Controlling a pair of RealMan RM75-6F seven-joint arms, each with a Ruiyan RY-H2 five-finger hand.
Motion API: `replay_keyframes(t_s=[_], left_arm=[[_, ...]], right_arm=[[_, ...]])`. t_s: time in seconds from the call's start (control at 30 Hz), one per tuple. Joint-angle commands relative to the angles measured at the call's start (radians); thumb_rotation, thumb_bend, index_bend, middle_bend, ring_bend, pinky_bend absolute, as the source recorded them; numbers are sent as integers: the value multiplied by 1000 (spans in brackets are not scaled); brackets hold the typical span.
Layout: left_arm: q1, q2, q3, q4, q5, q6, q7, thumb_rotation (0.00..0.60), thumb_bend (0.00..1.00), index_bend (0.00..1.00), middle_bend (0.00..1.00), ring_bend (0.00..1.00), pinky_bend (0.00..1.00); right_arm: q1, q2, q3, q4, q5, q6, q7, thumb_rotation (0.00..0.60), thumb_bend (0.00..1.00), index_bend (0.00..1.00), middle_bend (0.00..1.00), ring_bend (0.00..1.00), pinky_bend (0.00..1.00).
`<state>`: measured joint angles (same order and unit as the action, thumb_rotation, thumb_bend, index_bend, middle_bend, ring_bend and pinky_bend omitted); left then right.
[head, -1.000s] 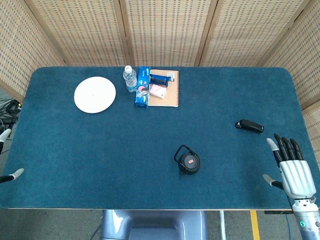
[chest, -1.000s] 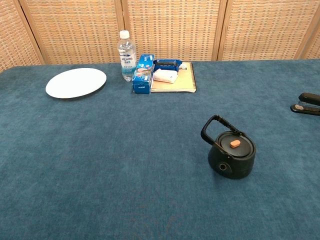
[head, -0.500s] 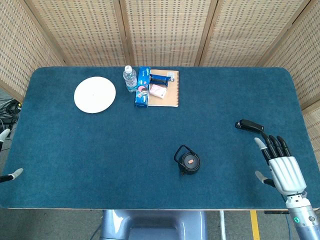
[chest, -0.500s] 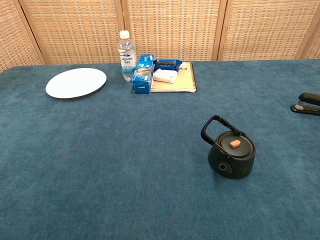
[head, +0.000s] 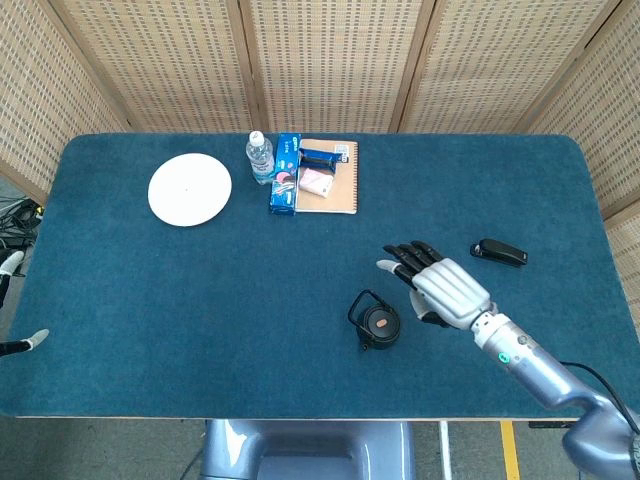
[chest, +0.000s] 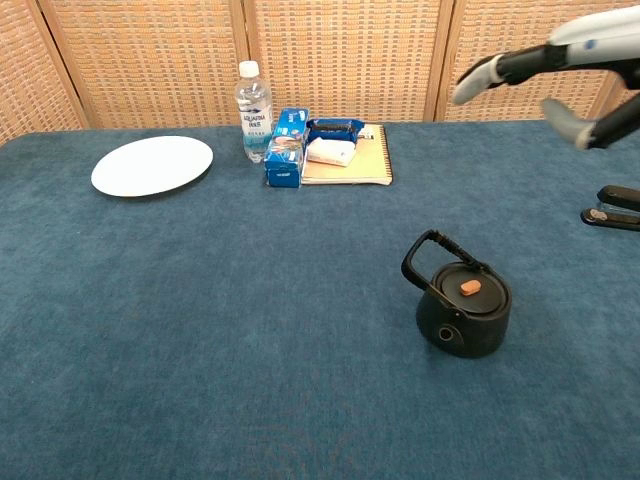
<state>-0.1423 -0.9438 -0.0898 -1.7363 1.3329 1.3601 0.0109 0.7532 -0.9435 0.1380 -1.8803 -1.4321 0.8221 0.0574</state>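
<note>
The left hand (head: 20, 345) shows only as fingertips off the desk's (head: 150, 330) left edge near the near corner; whether it is open I cannot tell. The kettle (head: 380, 324) stands toward the near edge, right of the middle, handle raised. Just beside it and above it, the right hand (head: 440, 287) hovers empty, fingers spread, not touching it. The stapler (head: 500, 252) lies beyond, nearer the right edge. By the far edge sit a plate (head: 190, 189), a bottle (head: 259, 156), a blue box (head: 286, 172) and a notebook (head: 338, 185).
</note>
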Motion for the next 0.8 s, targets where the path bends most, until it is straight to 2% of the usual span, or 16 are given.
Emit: replay_keyframes(t_s=[0.03,0.17,0.3,0.53,0.8], left_arm=[[-9,-3,-3,7,-12,-16,1,600,0,0,0,0,0],[-14,-4,-6,12,-20,-26,-3,600,0,0,0,0,0],[-16,-3,-7,13,-24,-30,-6,600,0,0,0,0,0],[-17,-3,-6,16,-25,-33,-7,600,0,0,0,0,0],[-20,-6,-6,16,-30,-36,-2,600,0,0,0,0,0]], right_arm=[[124,-79,51,43,124,-133,-78,600,1000,175,100,1,0],[191,-151,44,88,200,-195,-178,600,1000,210,133,19,0],[256,-226,9,139,298,-230,-322,600,1000,213,153,42,0],[326,-286,-44,144,443,-218,-475,600,1000,212,207,98,0],[398,-334,-107,138,561,-198,-596,600,1000,212,218,119,0]])
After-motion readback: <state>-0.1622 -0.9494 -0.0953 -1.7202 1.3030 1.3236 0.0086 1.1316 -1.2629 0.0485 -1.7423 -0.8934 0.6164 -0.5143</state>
